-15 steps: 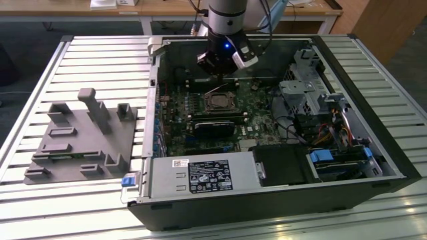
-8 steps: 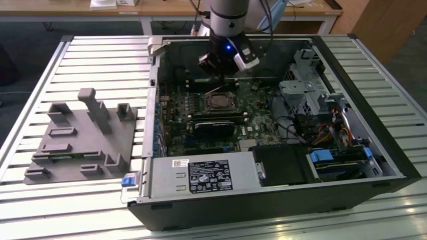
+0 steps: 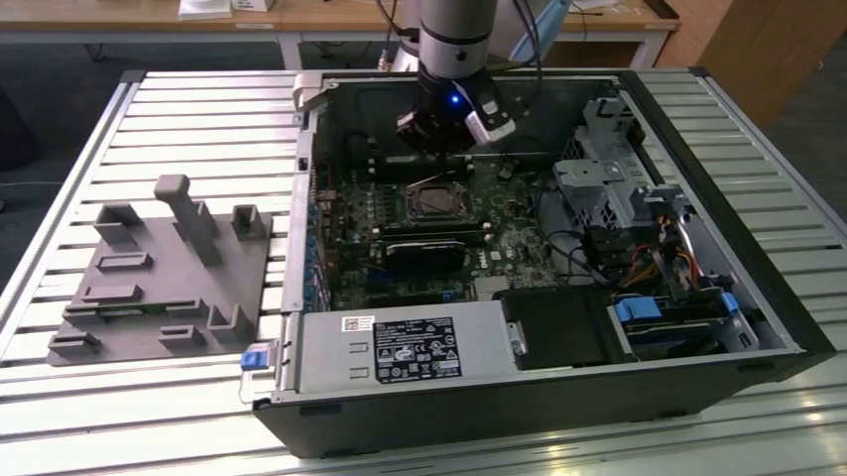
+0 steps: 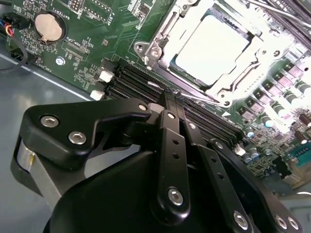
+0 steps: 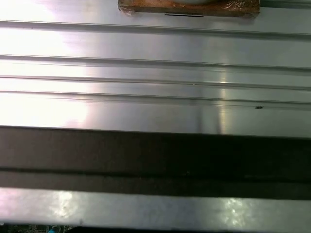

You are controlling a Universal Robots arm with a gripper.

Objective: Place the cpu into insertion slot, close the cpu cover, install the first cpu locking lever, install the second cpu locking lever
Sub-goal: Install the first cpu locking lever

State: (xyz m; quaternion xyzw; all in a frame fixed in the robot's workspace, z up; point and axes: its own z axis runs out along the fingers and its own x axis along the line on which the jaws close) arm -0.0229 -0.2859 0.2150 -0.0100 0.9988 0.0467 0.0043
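In the second wrist view the cpu (image 4: pixel 213 44) lies flat in the insertion slot on the green board (image 4: pixel 97 29), its pale metal top showing. The silvery cpu cover (image 4: pixel 160 46) lies down around it, framing the chip through its window. My gripper (image 4: pixel 171 93) hangs just off the socket's edge over the black memory slots (image 4: pixel 131 80), its two black fingers (image 4: pixel 167 126) pressed together with nothing between them. In the exterior view the gripper (image 3: pixel 441 149) is inside the open computer case, just behind the socket (image 3: pixel 434 204).
A black card (image 3: pixel 426 253) lies in front of the socket. Drive cages and cables (image 3: pixel 636 228) fill the case on the exterior view's right. A grey fixture (image 3: pixel 159 273) stands on the slatted table (image 5: pixel 155 73) outside the case. A coin cell (image 4: pixel 47 26) sits on the board.
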